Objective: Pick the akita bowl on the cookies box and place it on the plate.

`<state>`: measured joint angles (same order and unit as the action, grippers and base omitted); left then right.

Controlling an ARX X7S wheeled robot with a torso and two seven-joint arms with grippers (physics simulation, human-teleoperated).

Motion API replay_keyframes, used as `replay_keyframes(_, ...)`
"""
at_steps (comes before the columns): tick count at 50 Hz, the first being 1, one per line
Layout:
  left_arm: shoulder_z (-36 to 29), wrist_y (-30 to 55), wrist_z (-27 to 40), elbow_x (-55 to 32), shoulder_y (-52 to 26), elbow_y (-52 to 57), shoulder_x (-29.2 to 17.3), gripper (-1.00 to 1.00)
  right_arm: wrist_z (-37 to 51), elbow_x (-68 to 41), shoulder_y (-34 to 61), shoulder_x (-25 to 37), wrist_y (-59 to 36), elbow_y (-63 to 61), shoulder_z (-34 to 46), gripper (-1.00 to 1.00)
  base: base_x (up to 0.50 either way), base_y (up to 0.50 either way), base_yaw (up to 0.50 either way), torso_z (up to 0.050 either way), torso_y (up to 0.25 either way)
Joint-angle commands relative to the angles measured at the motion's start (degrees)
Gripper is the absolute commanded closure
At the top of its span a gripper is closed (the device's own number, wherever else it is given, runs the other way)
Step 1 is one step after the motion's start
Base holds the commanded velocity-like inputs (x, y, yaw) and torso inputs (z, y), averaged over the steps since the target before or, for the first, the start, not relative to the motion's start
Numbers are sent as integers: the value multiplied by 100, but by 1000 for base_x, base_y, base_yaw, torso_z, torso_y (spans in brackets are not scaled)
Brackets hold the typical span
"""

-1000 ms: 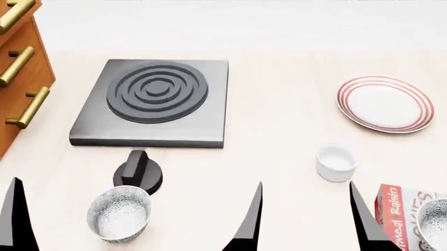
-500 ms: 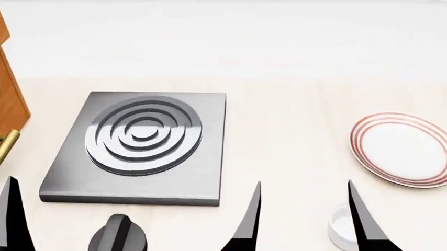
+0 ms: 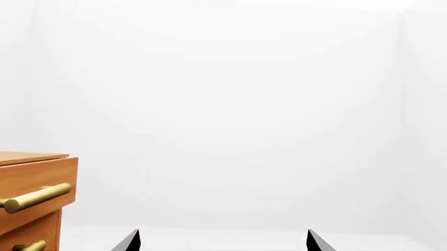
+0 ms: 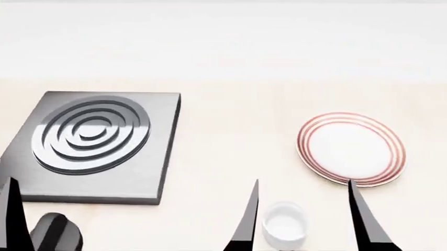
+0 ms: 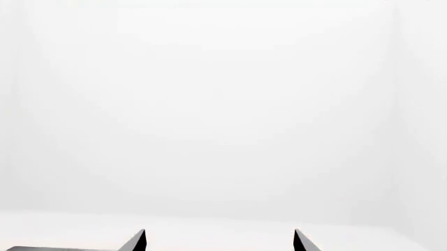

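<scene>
The round white plate with thin red rings (image 4: pixel 351 148) lay on the pale wooden bench (image 4: pixel 231 130), a small plain white cup (image 4: pixel 284 225) near it. Both grippers' dark fingers (image 4: pixel 247 219) stood spread apart, grasping nothing.

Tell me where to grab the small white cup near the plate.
Pinch its side wall from straight above, with one finger inside. The white cup stands upright with its mouth open and looks too low for an easy side grasp. The open right gripper seems nearest.

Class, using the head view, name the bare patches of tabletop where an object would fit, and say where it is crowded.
Free: the strip between the stove and the plate, and the patch right of the plate. Crowded: the near edge, where the knob and white cup sit between the grippers' fingers.
</scene>
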<state>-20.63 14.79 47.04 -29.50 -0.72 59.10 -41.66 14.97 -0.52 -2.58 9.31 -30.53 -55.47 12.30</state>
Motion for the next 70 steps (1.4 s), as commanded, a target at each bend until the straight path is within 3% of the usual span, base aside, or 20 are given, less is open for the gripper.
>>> replay_keyframes(1, -126, -81, 106, -23, -62, -50, -94, -100, 56, -115, -10, 40, 63, -59, -34, -100, 0, -500, 0, 0, 0)
replay_keyframes(34, -365, -272, 276, 31, -130, -16, -320, -100, 238, -137, 72, 203, -151, -142, 88, -100, 0, -453, 0, 0, 0)
replay_keyframes(70, -460, -611, 435, -209, -184, -44, -548, -100, 424, -220, 137, 325, -392, -276, 119, -100, 0, 0, 0, 50, 0)
